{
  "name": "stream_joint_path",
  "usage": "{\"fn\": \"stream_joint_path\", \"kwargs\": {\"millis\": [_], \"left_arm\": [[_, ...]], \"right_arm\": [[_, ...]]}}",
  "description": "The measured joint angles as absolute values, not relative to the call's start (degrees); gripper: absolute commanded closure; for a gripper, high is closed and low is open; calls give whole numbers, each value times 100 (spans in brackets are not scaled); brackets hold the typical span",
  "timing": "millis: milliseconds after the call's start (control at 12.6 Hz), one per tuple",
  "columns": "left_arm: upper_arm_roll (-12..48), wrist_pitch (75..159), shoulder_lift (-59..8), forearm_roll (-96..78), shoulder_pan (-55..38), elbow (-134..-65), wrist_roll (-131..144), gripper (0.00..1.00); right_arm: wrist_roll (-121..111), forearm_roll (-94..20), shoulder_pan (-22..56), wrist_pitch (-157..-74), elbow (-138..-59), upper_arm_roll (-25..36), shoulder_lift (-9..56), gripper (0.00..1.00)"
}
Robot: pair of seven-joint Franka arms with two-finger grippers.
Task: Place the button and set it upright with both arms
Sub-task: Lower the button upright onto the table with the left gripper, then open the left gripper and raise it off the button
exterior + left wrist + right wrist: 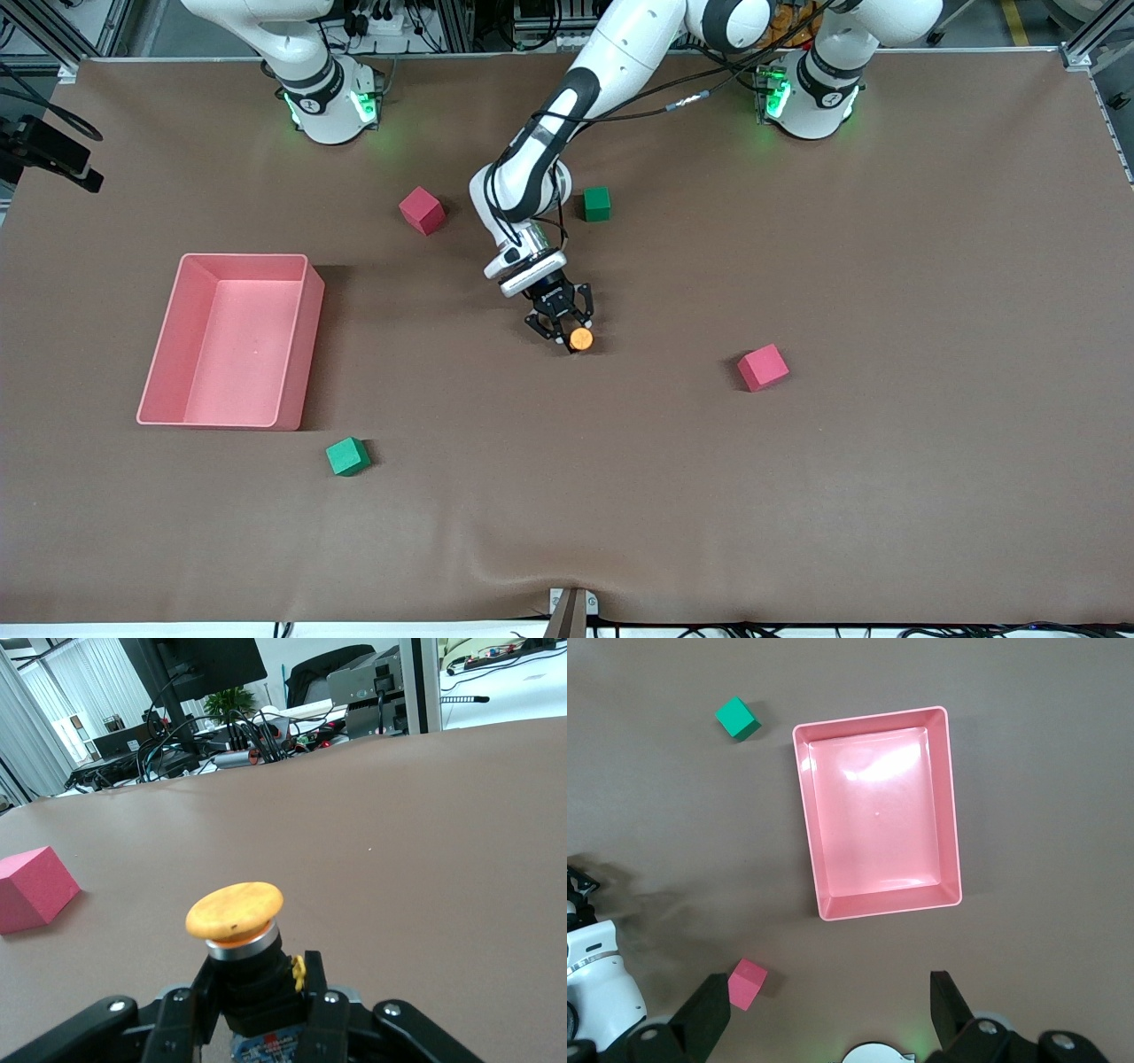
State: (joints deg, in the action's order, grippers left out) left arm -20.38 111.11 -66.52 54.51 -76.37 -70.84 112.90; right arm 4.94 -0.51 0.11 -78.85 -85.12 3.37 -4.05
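Button (581,338) gripped by the left gripper (562,326) at mid-table.
Its black body is clamped between the fingers (324,1019), orange cap clear of them, at the brown mat (886,443). The right gripper (833,1014) is held high over the pink tray (950,797), fingers spread and empty, its arm waiting.

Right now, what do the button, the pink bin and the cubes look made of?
Button: matte orange cap, likely plastic, over a shiny metal-looking ring and a black plastic-looking body, held in the left gripper.
Pink bin: smooth moulded plastic by its glossy glare.
Red cube and green cube: matte, soft-edged, probably foam.
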Motion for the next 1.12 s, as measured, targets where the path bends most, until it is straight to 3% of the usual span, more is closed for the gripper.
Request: {"fn": "stream_joint_path", "kwargs": {"millis": [80, 159, 319, 398, 478, 1115], "left_arm": [[-2033, 11111, -6652, 5450, -7637, -7084, 11290, 60], [-2032, 11111, -6652, 5450, -7637, -7084, 11290, 49], [-2032, 11110, -6652, 5451, -7637, -7084, 11289, 43], [-2032, 11111, -6652, 5451, -7637, -7084, 11289, 7], [-2033, 11111, -6652, 5451, -7637, -7084, 11289, 1], [-1827, 10912, -6546, 5454, -7690, -7001, 11240, 0]], "right_arm": [[495, -51, 9, -7881, -8512, 339, -405, 0], [497, -51, 2, -7868, -8512, 340, -405, 0], [497, -50, -29, -7848, -8512, 345, -405, 0], [497, -50, -39, -7846, -8512, 348, -405, 0], [497, -50, -41, -7842, -8512, 349, -405, 0], [499, -45, -76, -7826, -8512, 394, -405, 0]]}}
